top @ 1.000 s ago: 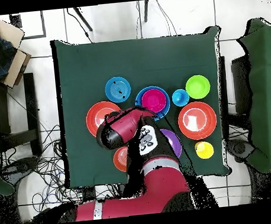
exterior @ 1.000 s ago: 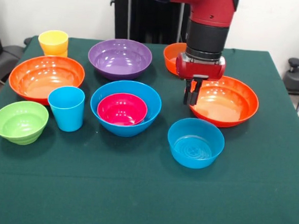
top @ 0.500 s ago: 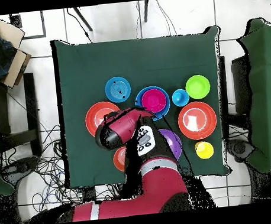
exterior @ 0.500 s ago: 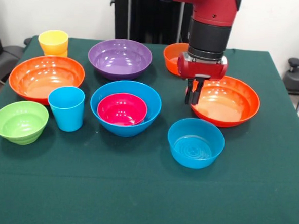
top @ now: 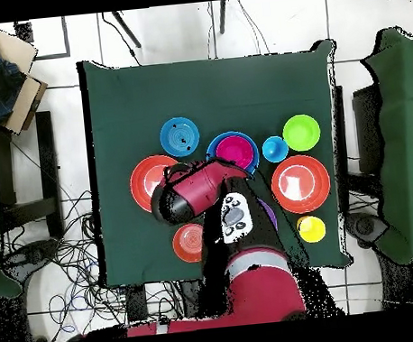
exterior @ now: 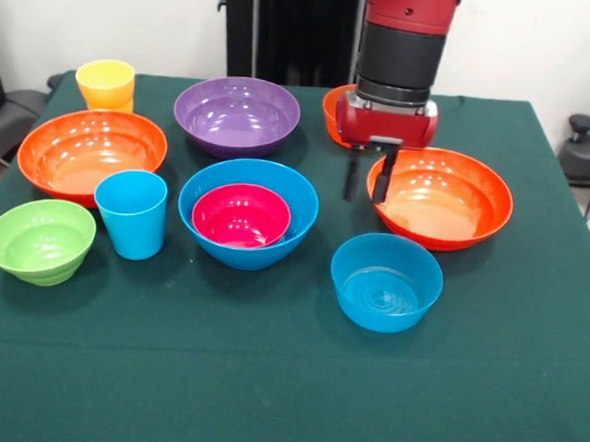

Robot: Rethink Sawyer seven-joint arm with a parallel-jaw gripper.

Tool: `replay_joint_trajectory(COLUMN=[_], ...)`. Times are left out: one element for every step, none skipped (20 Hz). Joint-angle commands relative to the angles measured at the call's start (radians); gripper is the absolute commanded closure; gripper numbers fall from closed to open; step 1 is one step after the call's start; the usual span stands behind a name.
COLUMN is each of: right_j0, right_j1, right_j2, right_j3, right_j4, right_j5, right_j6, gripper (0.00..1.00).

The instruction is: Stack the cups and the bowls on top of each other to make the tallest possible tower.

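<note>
My gripper (exterior: 366,180) is open and empty; its jaws straddle the left rim of the right large orange bowl (exterior: 447,200). The medium blue bowl (exterior: 385,282) sits just in front of it. The large blue bowl (exterior: 250,170) at centre holds the magenta bowl (exterior: 240,215). The sky blue cup (exterior: 131,213) stands upright to their left, and the yellow cup (exterior: 105,84) stands at the far left. In the overhead view the arm hides the gripper and part of that orange bowl (top: 141,178).
The purple bowl (exterior: 236,114) sits behind the blue one. A second large orange bowl (exterior: 92,153) and the lime green bowl (exterior: 39,240) are at the left. The small orange bowl (exterior: 334,108) is partly hidden behind the gripper.
The fingers, shut at the orange bowl's left rim, have opened. The gripper has shifted slightly left. No bowl or cup has moved.
</note>
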Motion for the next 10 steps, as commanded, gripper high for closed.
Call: replay_joint_trajectory(right_j0=[-0.005,-0.012,-0.008,-0.004,0.003,0.008,0.011,0.022,0.031,0.051], right_j1=[-0.02,-0.023,-0.019,-0.015,-0.014,-0.008,-0.004,0.007,0.018,0.044], right_j2=[0.078,0.088,0.085,0.081,0.076,0.071,0.069,0.059,0.05,0.03], right_j3=[-0.006,-0.011,-0.017,-0.022,-0.026,-0.033,-0.038,-0.05,-0.061,-0.088], right_j4=[-0.043,-0.047,-0.047,-0.047,-0.049,-0.049,-0.05,-0.053,-0.055,-0.058], right_j5=[-0.003,0.004,0.006,0.007,0.006,0.004,0.003,0.0,-0.003,-0.015], right_j6=[-0.026,-0.041,-0.039,-0.037,-0.034,-0.03,-0.028,-0.023,-0.017,-0.002], gripper=[0.0,0.0,0.0,0.0,0.0,0.0,0.0,0.0,0.0,0.0])
